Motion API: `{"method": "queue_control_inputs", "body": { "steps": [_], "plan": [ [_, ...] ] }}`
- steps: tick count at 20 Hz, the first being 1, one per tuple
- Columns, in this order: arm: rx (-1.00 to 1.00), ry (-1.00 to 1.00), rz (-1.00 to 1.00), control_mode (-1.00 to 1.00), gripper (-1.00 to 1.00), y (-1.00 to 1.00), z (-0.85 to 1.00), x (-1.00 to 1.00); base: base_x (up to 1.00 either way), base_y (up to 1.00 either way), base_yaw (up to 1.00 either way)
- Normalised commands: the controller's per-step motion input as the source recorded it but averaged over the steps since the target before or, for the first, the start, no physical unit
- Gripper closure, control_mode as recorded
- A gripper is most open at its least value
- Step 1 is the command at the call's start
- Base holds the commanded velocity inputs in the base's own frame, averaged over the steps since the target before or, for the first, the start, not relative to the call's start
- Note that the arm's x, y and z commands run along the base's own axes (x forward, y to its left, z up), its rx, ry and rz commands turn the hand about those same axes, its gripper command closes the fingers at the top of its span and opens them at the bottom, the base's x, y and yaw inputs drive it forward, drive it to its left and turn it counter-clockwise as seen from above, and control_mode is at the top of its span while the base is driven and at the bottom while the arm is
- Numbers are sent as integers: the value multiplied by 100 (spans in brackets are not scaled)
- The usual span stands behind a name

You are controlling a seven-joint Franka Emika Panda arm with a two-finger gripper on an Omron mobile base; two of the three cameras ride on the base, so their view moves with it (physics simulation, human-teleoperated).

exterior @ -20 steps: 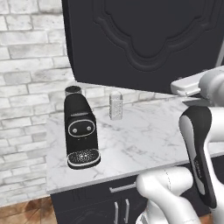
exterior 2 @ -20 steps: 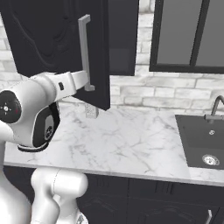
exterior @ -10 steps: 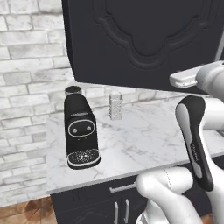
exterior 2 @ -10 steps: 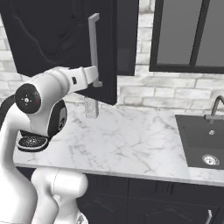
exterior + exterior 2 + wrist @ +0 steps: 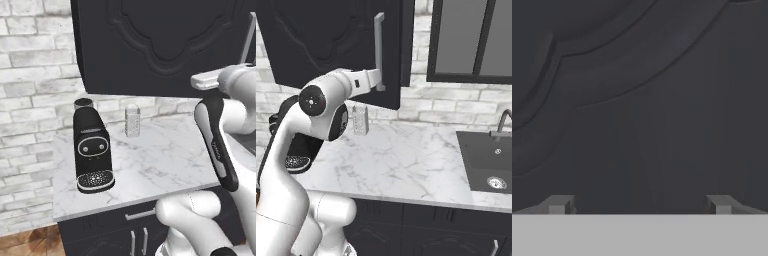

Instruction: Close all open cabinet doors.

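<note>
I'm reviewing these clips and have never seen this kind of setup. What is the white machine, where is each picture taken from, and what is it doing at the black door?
Everything here is rendered, a simulated kitchen. The white machine is a robot arm on a driving base. Two pictures come from cameras on that base, behind the arm to its left and right. The third comes from a camera on the hand, looking along the gripper, whose two fingertips stand wide apart with nothing between them.

The arm reaches up to a black cabinet door that stands ajar, near its silver bar handle. The hand camera sits very close to the door's curved moulding.

On the marble counter stand a black coffee machine and a small shaker. A sink lies to the right, under a window.
</note>
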Motion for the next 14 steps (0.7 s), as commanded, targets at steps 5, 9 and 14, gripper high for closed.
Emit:
{"method": "queue_control_inputs", "body": {
  "steps": [5,9,14],
  "plan": [
    [0,0,0,-100,-100,0,0,79,0,0,0],
    [0,0,0,-100,-100,0,-1,84,0,0,0],
    [0,0,0,-100,-100,0,0,88,0,0,0]
  ]
}}
